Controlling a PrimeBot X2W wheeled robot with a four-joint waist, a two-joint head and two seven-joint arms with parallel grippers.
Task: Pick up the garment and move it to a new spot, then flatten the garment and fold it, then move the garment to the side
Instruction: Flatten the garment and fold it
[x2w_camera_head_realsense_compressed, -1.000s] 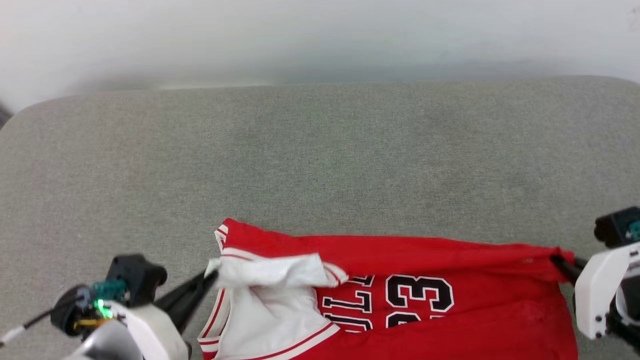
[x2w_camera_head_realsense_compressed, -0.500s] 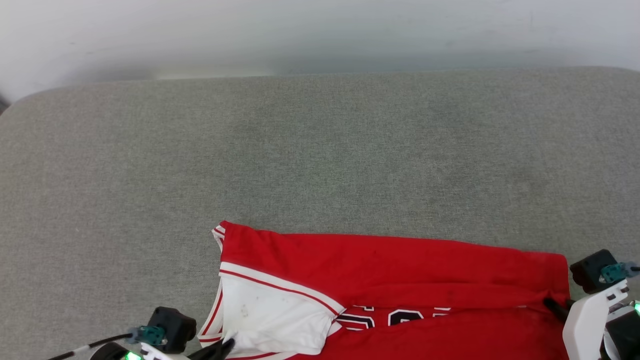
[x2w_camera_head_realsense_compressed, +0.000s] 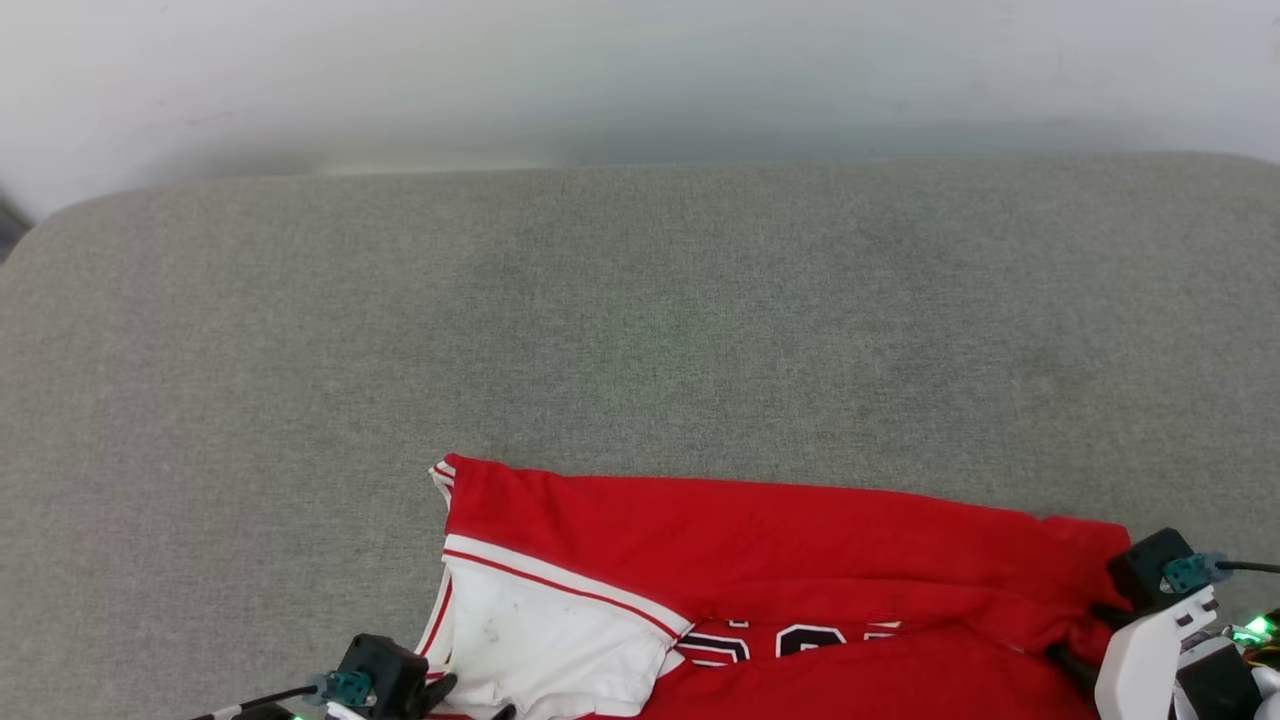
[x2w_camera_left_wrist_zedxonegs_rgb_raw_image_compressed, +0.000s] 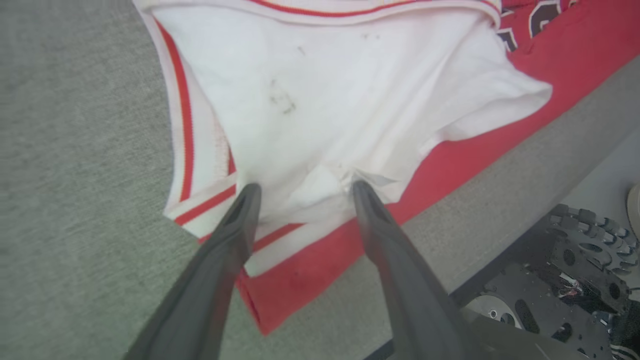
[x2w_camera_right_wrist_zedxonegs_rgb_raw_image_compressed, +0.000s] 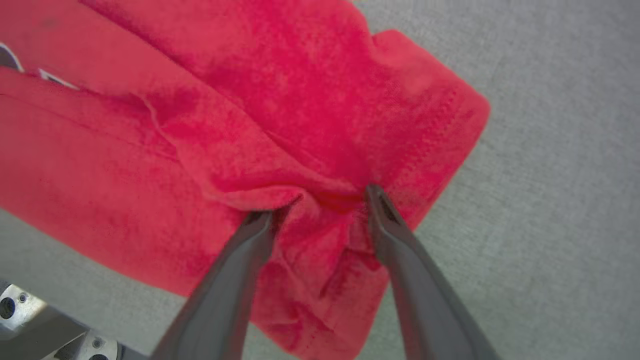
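Grey woven padding (x2w_camera_head_realsense_compressed: 640, 300) carries the garment (x2w_camera_head_realsense_compressed: 780, 540) along the bottom edge of the head view, from lower centre-left to the lower right corner, folded so that only the tops of the black number show. At its left end the left gripper (x2w_camera_left_wrist_zedxonegs_rgb_raw_image_compressed: 302, 187) has its fingers spread, tips against the white sleeve (x2w_camera_left_wrist_zedxonegs_rgb_raw_image_compressed: 350, 90). At the right end the right gripper (x2w_camera_right_wrist_zedxonegs_rgb_raw_image_compressed: 317, 202) is likewise parted, with red cloth puckered between its tips.

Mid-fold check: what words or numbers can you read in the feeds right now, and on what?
Nothing reads whole.
Black, white-outlined print on the garment: only its top slivers show under the folded-over red cloth, unreadable.
Left wrist view, top right corner: the same print, cut off, unreadable.
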